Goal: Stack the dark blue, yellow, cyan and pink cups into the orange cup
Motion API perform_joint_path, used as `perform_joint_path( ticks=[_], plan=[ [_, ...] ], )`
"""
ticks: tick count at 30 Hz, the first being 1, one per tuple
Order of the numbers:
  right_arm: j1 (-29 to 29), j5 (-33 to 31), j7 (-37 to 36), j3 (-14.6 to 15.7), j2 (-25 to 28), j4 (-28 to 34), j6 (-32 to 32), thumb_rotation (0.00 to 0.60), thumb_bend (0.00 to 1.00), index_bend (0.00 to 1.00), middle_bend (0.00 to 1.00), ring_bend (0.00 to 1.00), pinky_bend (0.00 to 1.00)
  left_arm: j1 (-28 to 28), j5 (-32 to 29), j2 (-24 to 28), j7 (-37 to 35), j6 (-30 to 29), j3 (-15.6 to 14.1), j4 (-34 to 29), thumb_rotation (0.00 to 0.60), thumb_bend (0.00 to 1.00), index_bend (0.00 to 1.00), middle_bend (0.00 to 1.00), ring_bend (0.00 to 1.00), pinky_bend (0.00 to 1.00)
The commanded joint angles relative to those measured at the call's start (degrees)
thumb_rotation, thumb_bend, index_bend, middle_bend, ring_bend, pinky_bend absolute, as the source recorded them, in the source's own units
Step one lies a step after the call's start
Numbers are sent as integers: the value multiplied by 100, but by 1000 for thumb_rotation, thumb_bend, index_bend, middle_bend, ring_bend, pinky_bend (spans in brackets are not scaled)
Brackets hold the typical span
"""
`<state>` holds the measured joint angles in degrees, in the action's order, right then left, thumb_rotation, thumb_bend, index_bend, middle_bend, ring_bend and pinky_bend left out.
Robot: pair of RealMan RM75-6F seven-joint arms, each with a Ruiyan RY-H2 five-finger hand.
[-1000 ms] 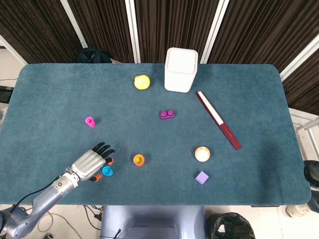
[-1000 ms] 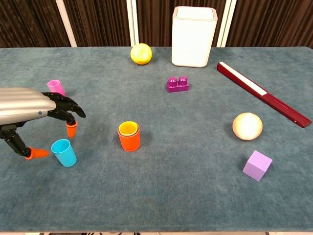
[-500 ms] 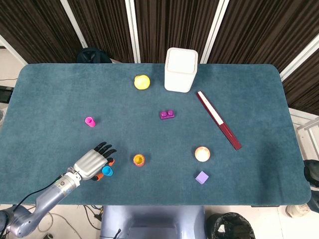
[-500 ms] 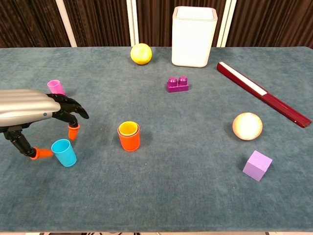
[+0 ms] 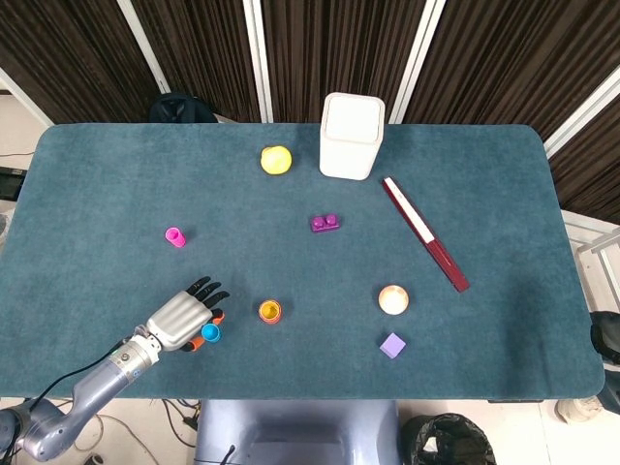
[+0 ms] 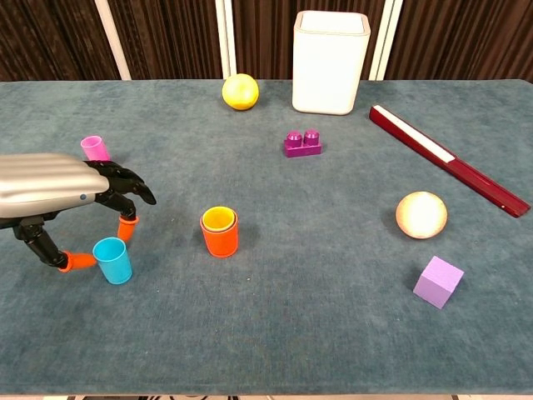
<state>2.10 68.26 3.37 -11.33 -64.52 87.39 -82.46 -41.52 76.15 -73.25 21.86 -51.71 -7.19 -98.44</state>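
The orange cup (image 6: 220,237) (image 5: 269,311) stands upright near the table's front, with the yellow cup (image 6: 219,218) nested inside it. No dark blue cup shows. The cyan cup (image 6: 112,260) (image 5: 209,332) stands upright to its left. My left hand (image 6: 50,190) (image 5: 180,318) hovers over and left of the cyan cup with its fingers spread. The orange thumb tip (image 6: 79,260) is at the cup's left side and another fingertip (image 6: 127,227) sits just behind it. I cannot see a firm grip. The pink cup (image 6: 95,148) (image 5: 174,236) stands behind the hand. My right hand is out of both views.
A yellow ball (image 6: 240,91) and a white bin (image 6: 330,62) stand at the back. A purple brick (image 6: 301,143) lies mid-table, and a dark red bar (image 6: 450,158) runs diagonally on the right. A peach ball (image 6: 421,214) and a lilac cube (image 6: 438,282) sit front right.
My left hand has shifted slightly right and closer around the cyan cup, the thumb tip now reaching its side. The cups have barely moved.
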Motion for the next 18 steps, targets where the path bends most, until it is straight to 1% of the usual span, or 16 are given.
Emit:
perform_joint_path(
  ticks=[1, 7, 12, 18],
  plan=[
    [-4, 2, -2, 1, 2, 6, -6, 600, 420, 36, 0, 36, 24, 16, 33, 21, -17, -50, 38, -34, 600, 333, 476, 123, 0, 0],
    [-5, -6, -6, -4, 2, 23, -6, 600, 420, 36, 0, 36, 24, 87, 200, 125, -152, -381, 242, -187, 600, 333, 474, 124, 0, 0],
    [2, -24, -10, -9, -6, 5, 13, 600, 420, 36, 0, 36, 24, 65, 313, 87, -320, -641, 556, -243, 600, 333, 475, 125, 0, 0],
    [0, -27, -13, -12, -11, -4, 7, 600, 420, 36, 0, 36, 24, -187, 303, -142, -378, -519, 928, -91, 600, 333, 476, 126, 0, 0]
  ],
)
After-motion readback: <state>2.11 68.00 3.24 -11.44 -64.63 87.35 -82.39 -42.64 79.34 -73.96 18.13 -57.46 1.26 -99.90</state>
